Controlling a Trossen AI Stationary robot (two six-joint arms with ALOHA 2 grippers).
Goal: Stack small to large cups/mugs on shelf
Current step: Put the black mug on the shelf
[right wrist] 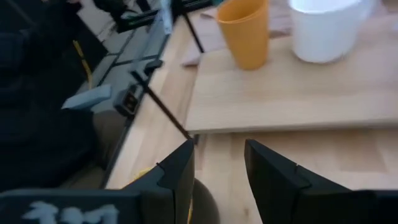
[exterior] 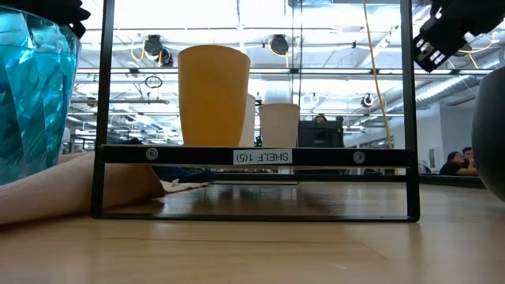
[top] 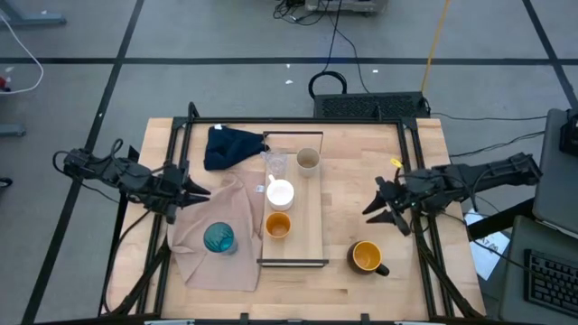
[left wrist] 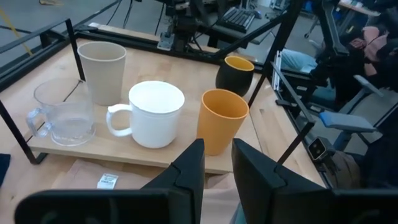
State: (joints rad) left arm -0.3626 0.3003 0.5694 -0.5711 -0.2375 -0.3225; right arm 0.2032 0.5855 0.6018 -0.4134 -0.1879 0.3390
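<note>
The light-wood shelf [top: 312,226] lies mid-table. On it stand the clear glass [top: 276,165], the beige-grey cup [top: 308,161], the white mug [top: 281,192] and the small orange cup [top: 277,225]; all show in the left wrist view: glass [left wrist: 62,112], beige cup [left wrist: 102,71], white mug [left wrist: 152,115], orange cup [left wrist: 222,121]. The teal tumbler [top: 219,237] stands on the beige cloth [top: 217,262] left of the shelf. The dark-handled orange mug [top: 367,257] stands on the table right of the shelf. My left gripper [top: 200,192] is open and empty left of the shelf. My right gripper [top: 370,212] is open and empty right of the shelf, just beyond the orange mug.
A dark blue cloth [top: 230,144] lies at the far left, beside the shelf's far end. Black frame rails [top: 181,153] run along the table's left and right sides. The shelf's black end frame [exterior: 260,156] stands at its near end. People sit in the room behind the table.
</note>
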